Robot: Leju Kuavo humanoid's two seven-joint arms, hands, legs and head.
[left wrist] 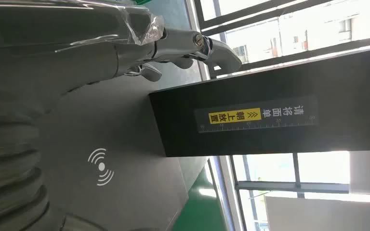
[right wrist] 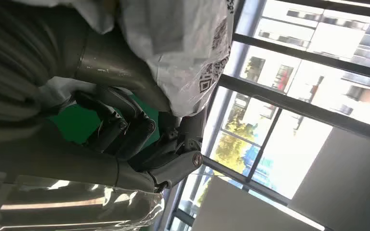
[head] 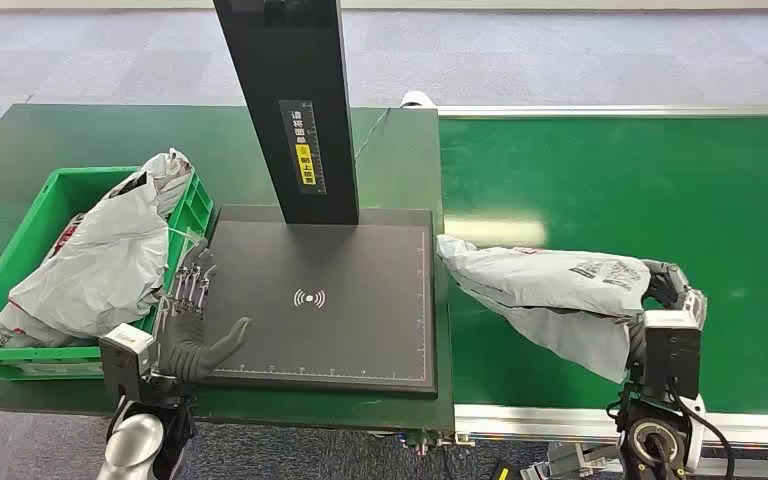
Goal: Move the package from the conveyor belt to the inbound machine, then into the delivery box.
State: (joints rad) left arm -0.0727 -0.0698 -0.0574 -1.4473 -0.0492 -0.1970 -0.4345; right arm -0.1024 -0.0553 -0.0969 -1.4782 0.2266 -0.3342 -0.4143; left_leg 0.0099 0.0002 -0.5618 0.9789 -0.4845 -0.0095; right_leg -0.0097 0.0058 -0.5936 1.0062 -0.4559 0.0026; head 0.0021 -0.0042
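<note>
A grey plastic package [head: 550, 285] stretches over the green conveyor belt [head: 660, 190], its left tip close to the right edge of the inbound machine's black platform [head: 360, 260]. My right hand [head: 666, 288] grips the package's right end; the right wrist view shows its fingers [right wrist: 125, 130] curled under the package [right wrist: 188, 43]. My left hand [head: 192, 322] rests open at the platform's left edge, fingers spread toward the green delivery box [head: 30, 235]. In the left wrist view the left hand's fingers [left wrist: 183, 45] hover over the platform [left wrist: 125, 139], holding nothing.
The machine's black post [head: 295, 110] rises from the back of the platform and carries a yellow label [left wrist: 234, 115]. Grey packages [head: 100, 265] fill the delivery box. A silver rail [head: 560, 420] edges the belt's near side.
</note>
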